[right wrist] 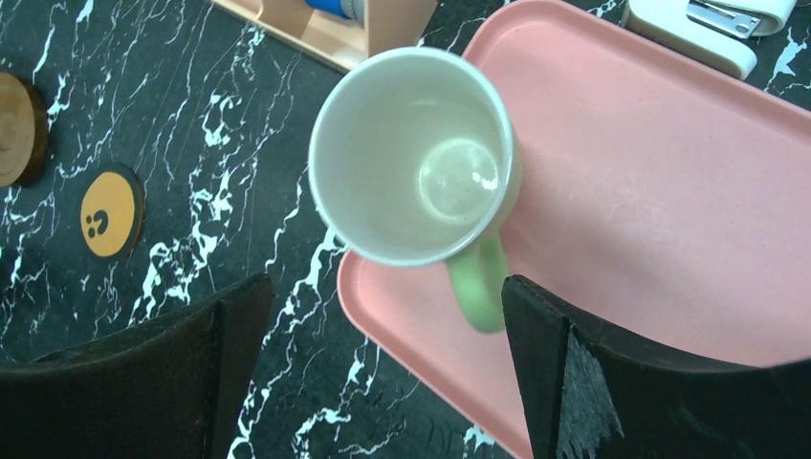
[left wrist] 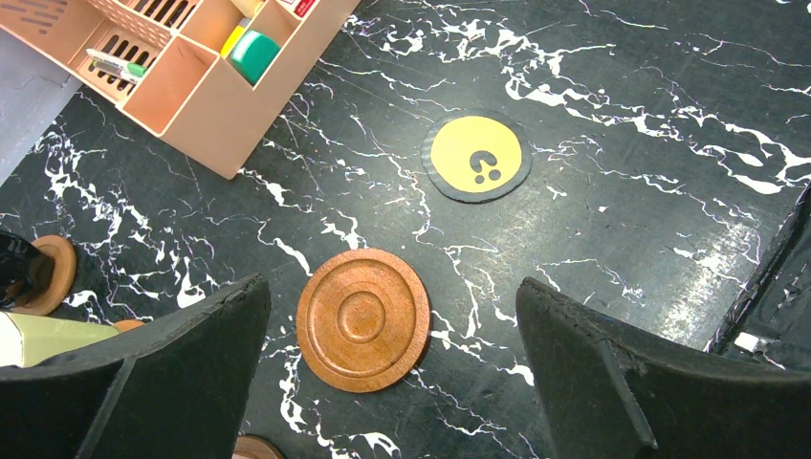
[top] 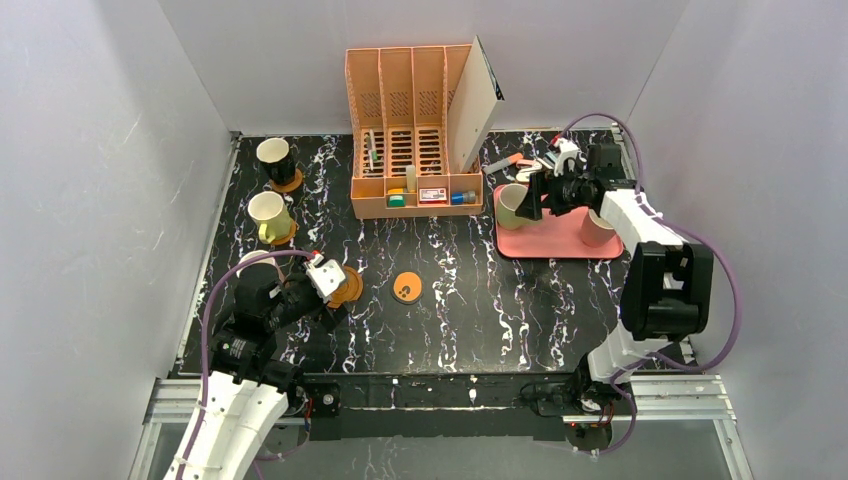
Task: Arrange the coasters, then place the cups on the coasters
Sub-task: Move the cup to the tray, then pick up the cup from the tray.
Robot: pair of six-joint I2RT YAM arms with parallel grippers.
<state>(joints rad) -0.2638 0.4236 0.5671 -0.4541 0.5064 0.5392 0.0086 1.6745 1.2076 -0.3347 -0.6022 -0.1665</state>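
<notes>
Top external: marbled table (top: 480, 300) (white walls (top: 100, 150))

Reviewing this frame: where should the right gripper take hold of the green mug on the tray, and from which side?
Probably the rim wall, from above, with one finger inside and one outside. The green mug stands upright on the pink tray, its mouth open and empty. Its handle points toward the open right gripper, so pinch a stretch of wall clear of the handle.

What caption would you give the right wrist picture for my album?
Open right gripper hovering over a green mug standing near the edge of a pink tray.
</notes>
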